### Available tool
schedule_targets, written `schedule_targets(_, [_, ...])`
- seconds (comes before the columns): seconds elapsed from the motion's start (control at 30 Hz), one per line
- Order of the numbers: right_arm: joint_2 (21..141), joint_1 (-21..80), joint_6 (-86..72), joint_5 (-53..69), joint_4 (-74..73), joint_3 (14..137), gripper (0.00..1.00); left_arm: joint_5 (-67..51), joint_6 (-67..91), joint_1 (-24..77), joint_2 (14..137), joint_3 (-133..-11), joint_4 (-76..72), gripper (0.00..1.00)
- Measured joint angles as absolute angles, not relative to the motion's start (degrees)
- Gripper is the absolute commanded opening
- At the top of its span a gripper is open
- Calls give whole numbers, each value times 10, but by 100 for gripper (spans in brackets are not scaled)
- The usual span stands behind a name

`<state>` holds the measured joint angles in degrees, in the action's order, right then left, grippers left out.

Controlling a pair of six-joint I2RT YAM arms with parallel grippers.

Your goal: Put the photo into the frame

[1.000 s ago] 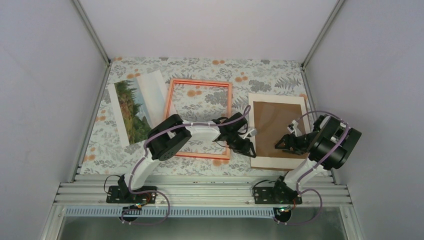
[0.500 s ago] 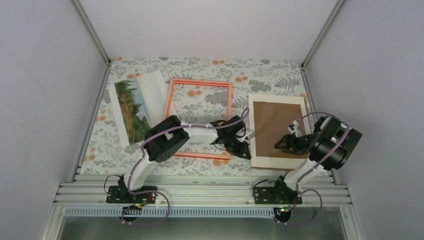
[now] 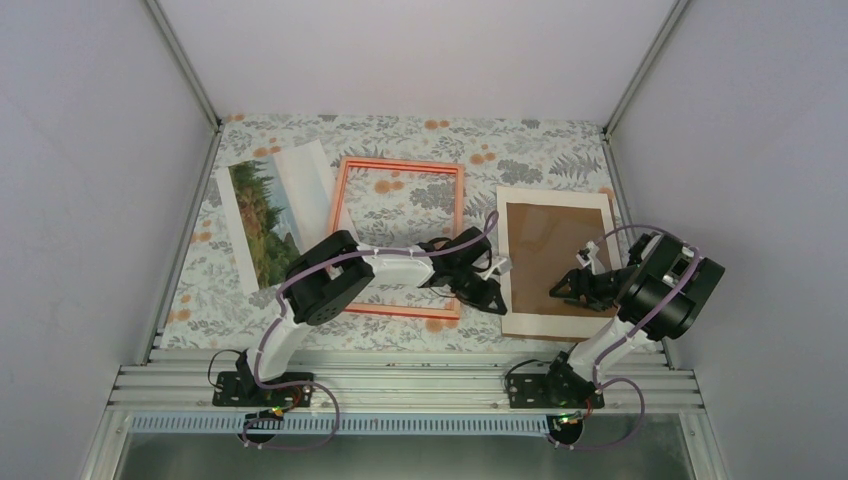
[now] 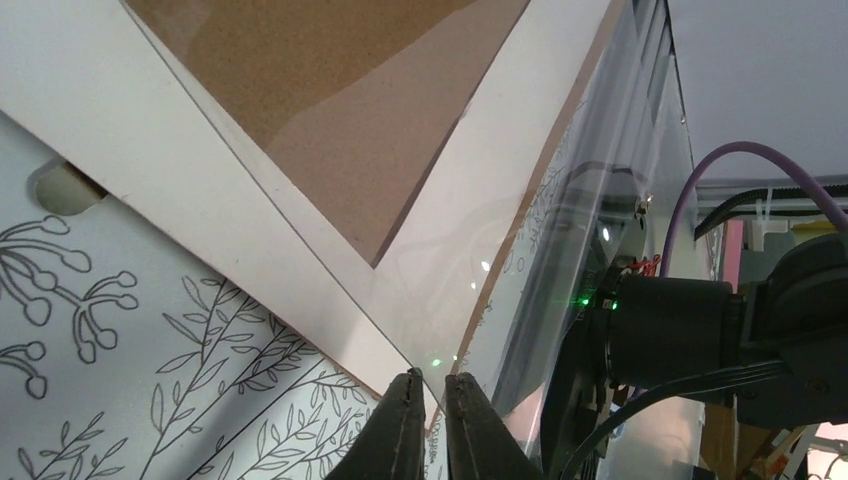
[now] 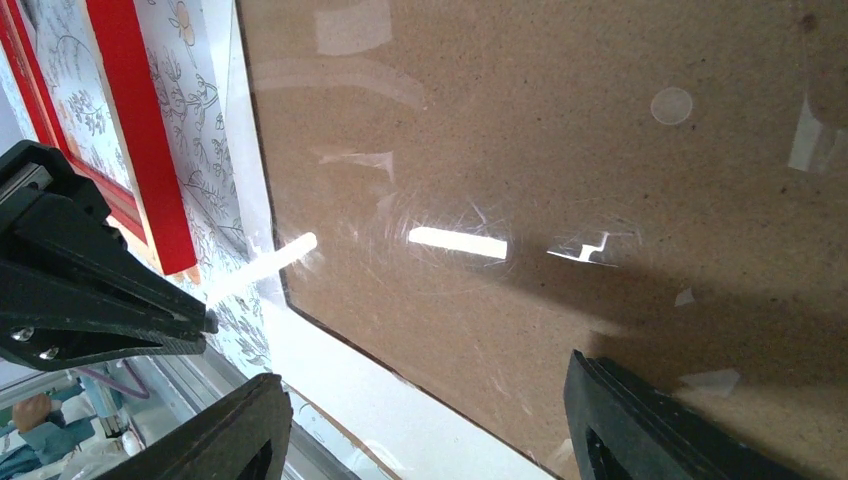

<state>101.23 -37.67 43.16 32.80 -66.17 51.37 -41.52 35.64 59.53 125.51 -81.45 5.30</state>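
Observation:
The photo point(image 3: 266, 214) lies face up at the far left of the table, its right edge under the frame's left side. The red frame point(image 3: 400, 236) lies flat in the middle, with the floral cloth showing through it; its red edge shows in the right wrist view point(image 5: 135, 130). My left gripper point(image 3: 493, 300) sits past the frame's near right corner. In the left wrist view my left gripper point(image 4: 432, 378) is pinched on the corner of a thin clear sheet point(image 4: 500, 250). My right gripper point(image 3: 570, 289) hovers open and empty over the brown backing board point(image 3: 552, 255).
The brown board point(image 5: 560, 150) lies under a white mat point(image 4: 150, 160) at the right, under the glossy clear sheet. Grey walls close in the left, far and right sides. A metal rail point(image 3: 400, 385) runs along the near edge by the arm bases.
My left gripper dipped slightly toward the near edge and came back a little, staying at the stack's near left corner. My right gripper has hardly moved.

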Motion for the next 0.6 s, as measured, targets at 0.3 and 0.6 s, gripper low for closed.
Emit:
schedule_targets(0.3, [1013,-377,432,329,-662,514,72,-421,372,595,1275,-841,29,25])
schedule_targets(0.6, [1018,-380,432,337,-665,514,72,-417,381,587,1332,-909,32,29])
